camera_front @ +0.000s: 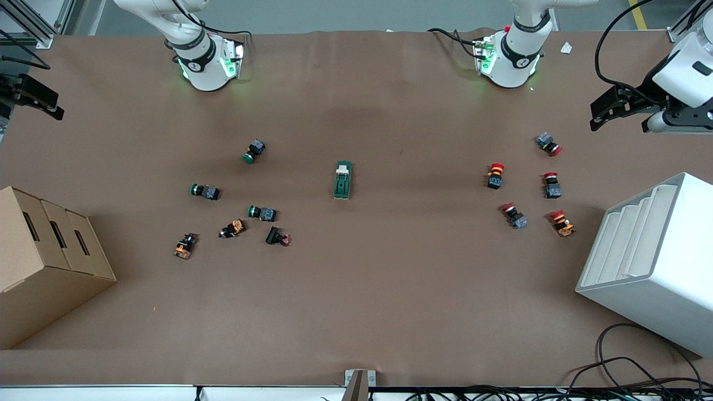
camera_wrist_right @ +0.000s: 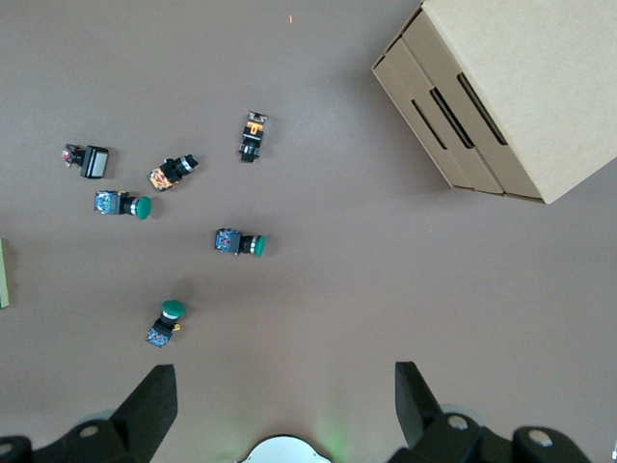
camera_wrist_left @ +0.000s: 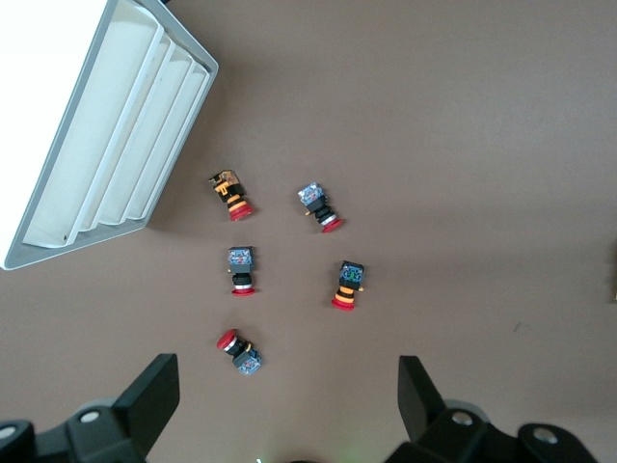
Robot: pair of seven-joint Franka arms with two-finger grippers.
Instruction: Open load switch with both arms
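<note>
The load switch [camera_front: 343, 180], a dark-green block with a cream lever piece, lies alone in the middle of the table. A sliver of it shows at the edge of the right wrist view [camera_wrist_right: 3, 275]. My left gripper [camera_front: 619, 111] hangs high over the left arm's end of the table. It is open [camera_wrist_left: 287, 400] with nothing between its fingers, and red push buttons lie below it. My right gripper [camera_front: 33, 97] hangs over the right arm's end of the table. It is also open [camera_wrist_right: 284, 400] and empty, above the green push buttons.
Several red push buttons [camera_front: 523, 189] lie toward the left arm's end, beside a white slotted rack [camera_front: 652, 256]. Several green and orange buttons [camera_front: 234, 206] lie toward the right arm's end, near a cardboard box [camera_front: 44, 262]. Cables [camera_front: 629, 373] trail at the front edge.
</note>
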